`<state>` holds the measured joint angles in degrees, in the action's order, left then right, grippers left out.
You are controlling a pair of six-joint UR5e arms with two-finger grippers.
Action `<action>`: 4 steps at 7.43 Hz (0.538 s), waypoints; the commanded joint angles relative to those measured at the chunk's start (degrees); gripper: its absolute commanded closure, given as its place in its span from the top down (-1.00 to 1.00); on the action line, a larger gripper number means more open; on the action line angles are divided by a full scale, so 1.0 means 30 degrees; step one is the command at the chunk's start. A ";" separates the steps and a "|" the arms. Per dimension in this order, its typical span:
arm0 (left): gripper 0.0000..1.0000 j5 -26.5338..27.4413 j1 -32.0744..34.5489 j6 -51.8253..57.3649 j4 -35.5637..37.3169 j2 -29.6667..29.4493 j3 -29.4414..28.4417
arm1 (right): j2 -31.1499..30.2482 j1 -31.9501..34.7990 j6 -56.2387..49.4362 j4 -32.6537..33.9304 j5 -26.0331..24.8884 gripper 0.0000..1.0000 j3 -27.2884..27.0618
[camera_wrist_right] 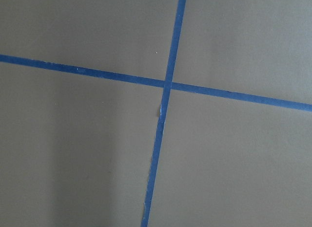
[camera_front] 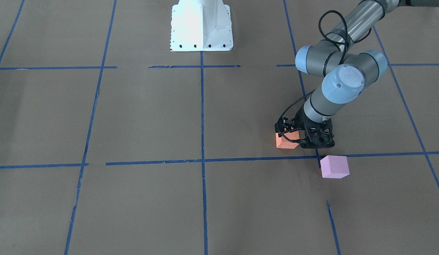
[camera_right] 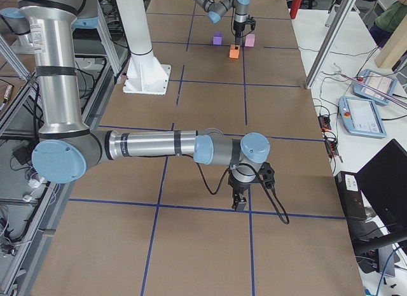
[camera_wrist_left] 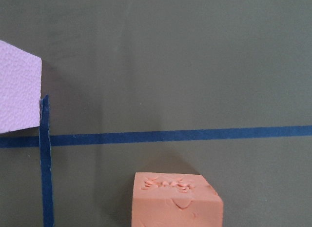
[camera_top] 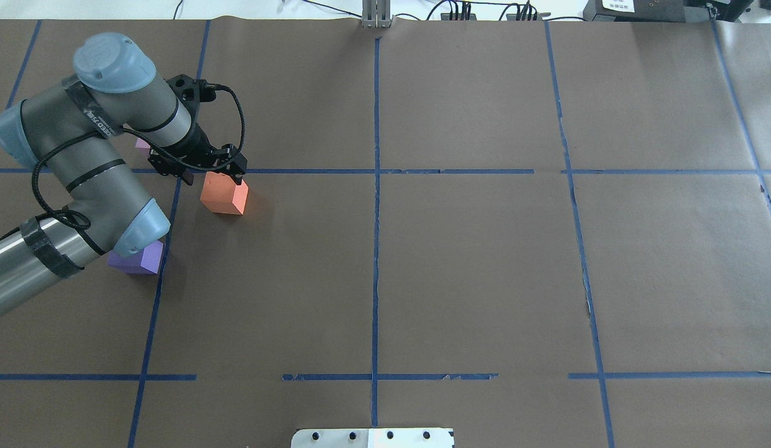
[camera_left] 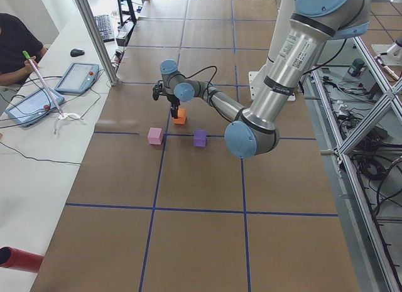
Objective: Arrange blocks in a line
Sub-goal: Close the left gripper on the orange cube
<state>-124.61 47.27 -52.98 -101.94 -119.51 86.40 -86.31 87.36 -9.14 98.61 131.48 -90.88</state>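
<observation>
**Left gripper [camera_top: 212, 169] low over the orange block [camera_top: 223, 194], by a blue tape crossing on the table [camera_top: 472, 267].**
Its fingers are apart, not clamped on the block; whether those of the far-off right gripper [camera_right: 238, 200] are apart or closed I cannot tell. The pink block [camera_front: 334, 166] sits just across the tape, the purple block [camera_top: 139, 258] nearer the robot. Dents pressed into the orange top suggest light, soft foam with a matte, grippy skin. It is best taken gently, square on two opposite side faces.

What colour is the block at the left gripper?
Orange. The block at the left gripper shows best in the overhead exterior view.
</observation>
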 commanded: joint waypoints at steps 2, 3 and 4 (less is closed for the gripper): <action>1.00 -0.0563 -0.0286 0.0023 -0.0093 -0.0181 -0.0557 | 0.0000 0.0000 0.0000 0.0000 0.0000 1.00 -0.0001; 1.00 -0.0534 -0.0374 0.0053 -0.0093 -0.0181 -0.0790 | 0.0000 0.0000 0.0000 0.0000 0.0000 1.00 -0.0001; 1.00 -0.0534 -0.0491 0.0053 -0.0093 -0.0297 -0.1082 | 0.0000 0.0000 0.0000 0.0000 0.0000 1.00 -0.0001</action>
<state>-126.18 46.18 -52.86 -102.20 -120.13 84.11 -86.31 87.36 -9.14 98.61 131.48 -90.88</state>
